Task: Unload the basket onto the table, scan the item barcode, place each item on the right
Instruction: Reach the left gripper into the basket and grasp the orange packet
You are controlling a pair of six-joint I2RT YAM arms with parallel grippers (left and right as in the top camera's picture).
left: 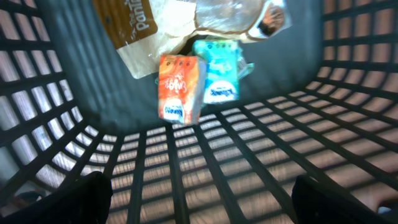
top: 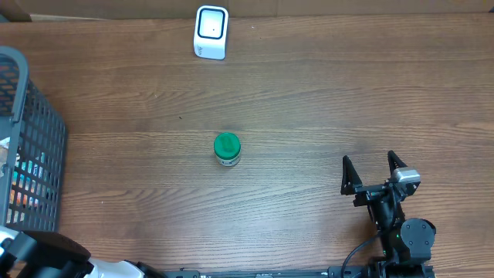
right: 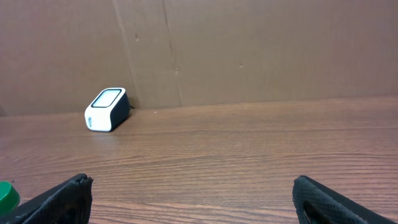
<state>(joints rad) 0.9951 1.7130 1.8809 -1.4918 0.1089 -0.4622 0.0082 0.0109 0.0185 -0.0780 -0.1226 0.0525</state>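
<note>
The left gripper point(left: 202, 190) gapes empty over packets point(left: 181, 87) in the basket point(top: 35, 116), far left. The right gripper point(top: 369, 161) is spread wide at lower right. A jar point(top: 227, 148) stands at centre and the scanner point(top: 211, 32) at top.

I see the basket point(top: 31, 116) cut off at the overhead's left edge. Inside, the orange packet point(left: 180, 90) is blurred, its print unreadable. The green lid point(right: 6, 194) barely clears the right wrist frame's edge.

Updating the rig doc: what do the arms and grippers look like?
Right arm is black, with a grey block at the wrist and a black cable. Right gripper has two pointed black fingers. Left arm shows black and white housing.
</note>
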